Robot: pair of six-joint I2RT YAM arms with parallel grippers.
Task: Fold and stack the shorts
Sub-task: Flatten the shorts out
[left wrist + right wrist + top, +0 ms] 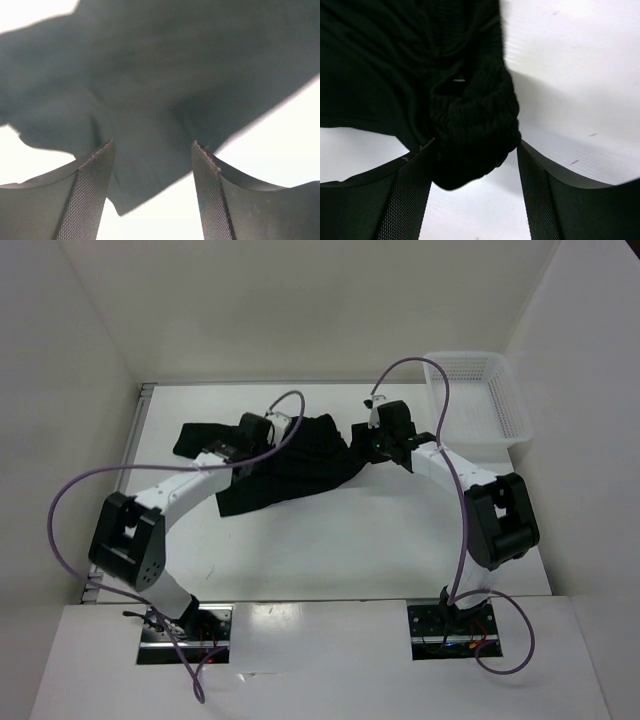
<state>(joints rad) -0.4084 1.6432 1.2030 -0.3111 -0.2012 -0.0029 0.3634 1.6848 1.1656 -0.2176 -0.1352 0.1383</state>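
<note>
"Left wrist view first: how do the fingers (95,185) stand?"

"Apart. The left gripper (152,147) holds nothing. The black cloth of the shorts (150,75) lies just beyond the tips, and a loose corner shows in the gap between them."

"And the right gripper (475,147)?"

"Its fingers (537,195) are apart too. A bunched, ribbed band sits in the gap, and I'd judge it's the waistband. It lies close against one pad, but I cannot tell whether it touches the other. It doesn't look pinched."

"Where do the shorts lie overall?"

"From the top view, they're crumpled on the far half of the table (350,550), with the long axis running left to right. The right gripper is at their right end. The left gripper is over the left-middle part, and a dark end of cloth trails further left past it. A white basket (515,415) stands apart in the far right corner."

"Which arm is nearer?"

"Both are right at the cloth. I'd judge no fold is made yet, so the heap wants spreading along that axis, each arm taking its own end. The left would have to reach further left for the trailing end."
</note>
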